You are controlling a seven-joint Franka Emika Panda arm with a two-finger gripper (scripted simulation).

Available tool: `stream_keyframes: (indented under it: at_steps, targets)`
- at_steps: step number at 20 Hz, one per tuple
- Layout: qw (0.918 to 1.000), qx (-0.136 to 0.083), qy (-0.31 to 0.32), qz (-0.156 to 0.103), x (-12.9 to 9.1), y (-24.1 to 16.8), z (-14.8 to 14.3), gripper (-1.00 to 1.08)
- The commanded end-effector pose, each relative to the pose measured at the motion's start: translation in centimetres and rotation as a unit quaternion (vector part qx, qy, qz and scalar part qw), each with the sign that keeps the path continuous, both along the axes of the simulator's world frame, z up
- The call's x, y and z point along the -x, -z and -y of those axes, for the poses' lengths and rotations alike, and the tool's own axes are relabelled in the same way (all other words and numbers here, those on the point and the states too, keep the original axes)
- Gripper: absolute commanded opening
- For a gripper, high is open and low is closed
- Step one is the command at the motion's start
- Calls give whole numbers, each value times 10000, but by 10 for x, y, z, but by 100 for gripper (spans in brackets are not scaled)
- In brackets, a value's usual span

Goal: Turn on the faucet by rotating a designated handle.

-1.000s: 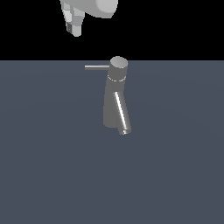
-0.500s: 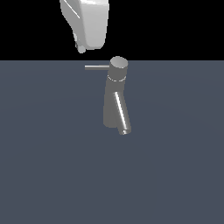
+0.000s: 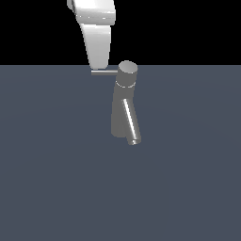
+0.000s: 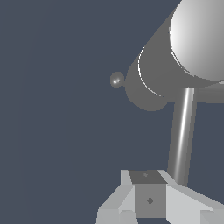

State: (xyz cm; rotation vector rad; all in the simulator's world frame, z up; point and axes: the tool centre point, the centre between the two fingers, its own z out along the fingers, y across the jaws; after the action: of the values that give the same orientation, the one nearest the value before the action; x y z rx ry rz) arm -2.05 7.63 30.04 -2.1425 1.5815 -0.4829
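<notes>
Now lower, gripper at handle tip (grip state unclear), faucet unmoved.

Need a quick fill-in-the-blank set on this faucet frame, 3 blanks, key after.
1. The handle projects from the cap toward the exterior view's ____.
2. The spout slants ____ from the faucet body.
3. In the exterior view, the gripper comes at the handle from ____.

Missing words: left; downward; above
</notes>
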Motion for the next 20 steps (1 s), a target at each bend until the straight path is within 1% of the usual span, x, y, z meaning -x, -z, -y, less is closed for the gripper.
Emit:
stream_keyframes:
  at_steps: [1, 5, 10, 18, 20]
  targets:
    - [9998, -63, 171, 53, -8, 3, 2, -100]
    - [9993, -119, 343, 99, -17, 6, 4, -100]
    - [9988, -147, 446, 124, -22, 8, 6, -100]
    - [9987, -151, 466, 129, -22, 8, 6, -100]
    - [9987, -151, 466, 129, -18, 11, 7, -100]
